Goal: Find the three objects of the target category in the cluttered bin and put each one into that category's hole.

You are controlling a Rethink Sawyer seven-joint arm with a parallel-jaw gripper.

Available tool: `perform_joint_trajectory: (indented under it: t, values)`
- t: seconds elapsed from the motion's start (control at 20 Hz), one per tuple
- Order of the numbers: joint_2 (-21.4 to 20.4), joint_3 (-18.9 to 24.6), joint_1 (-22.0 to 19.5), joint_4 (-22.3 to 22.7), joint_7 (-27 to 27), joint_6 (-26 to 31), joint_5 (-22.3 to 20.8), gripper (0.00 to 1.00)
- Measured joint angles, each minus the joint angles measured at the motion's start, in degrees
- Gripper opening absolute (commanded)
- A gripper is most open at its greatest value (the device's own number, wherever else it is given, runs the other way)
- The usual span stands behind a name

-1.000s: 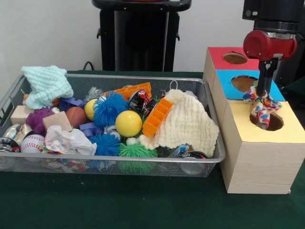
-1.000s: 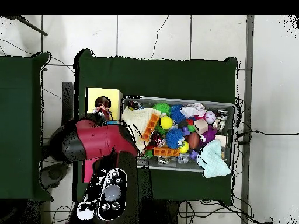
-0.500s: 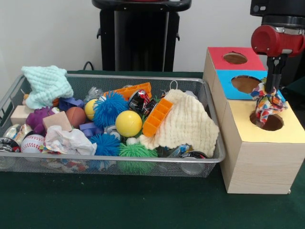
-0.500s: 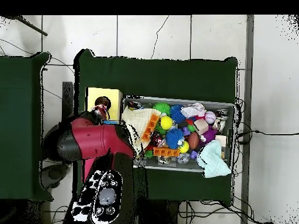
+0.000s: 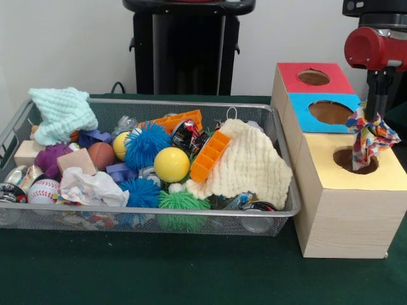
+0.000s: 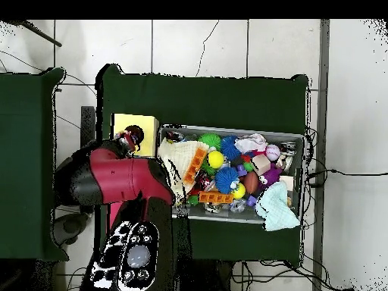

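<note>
My gripper (image 5: 379,119) is shut on a colourful patterned cloth (image 5: 371,136). The cloth hangs free just above the right rim of the round hole (image 5: 353,161) in the yellow section of the wooden box (image 5: 343,210). From overhead the cloth (image 6: 128,139) shows at the yellow box top (image 6: 144,123), beside the red arm (image 6: 114,178). In the wire bin (image 5: 146,219) lie a cream knitted cloth (image 5: 248,165), a mint cloth (image 5: 62,113) and a crumpled white cloth (image 5: 92,189).
The box also has a red section with a hole (image 5: 314,77) and a blue section with a hole (image 5: 331,112). The bin holds spiky balls, a yellow ball (image 5: 172,164), orange blocks (image 5: 208,155), a baseball (image 5: 43,190) and cans. Green cloth covers the table.
The gripper has risen and shifted right in the front view, lifting the patterned cloth out of the yellow hole until it hangs above the rim.
</note>
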Motion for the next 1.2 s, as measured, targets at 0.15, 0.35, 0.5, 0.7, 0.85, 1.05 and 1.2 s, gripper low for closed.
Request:
perform_joint_trajectory:
  t: [0.15, 0.35, 0.5, 0.7, 0.85, 1.05, 1.2]
  values:
    - [0.0, 0.0, 0.0, 0.0, 0.0, 0.0, 0.2, 0.00]
    - [0.0, 0.0, -0.1, 0.0, 0.0, 0.0, 0.3, 0.00]
    - [0.0, 0.0, -0.5, 0.0, 0.0, 0.0, 0.3, 0.00]
    - [0.0, 0.1, -1.2, 0.0, 0.0, 0.0, 0.3, 0.00]
    - [0.0, 0.1, -1.7, 0.0, 0.0, 0.0, 0.3, 0.00]
    - [0.0, 0.1, -2.1, 0.0, 0.0, 0.0, 0.3, 0.00]
    - [0.0, 0.1, -2.1, 0.0, 0.0, 0.0, 0.3, 0.00]
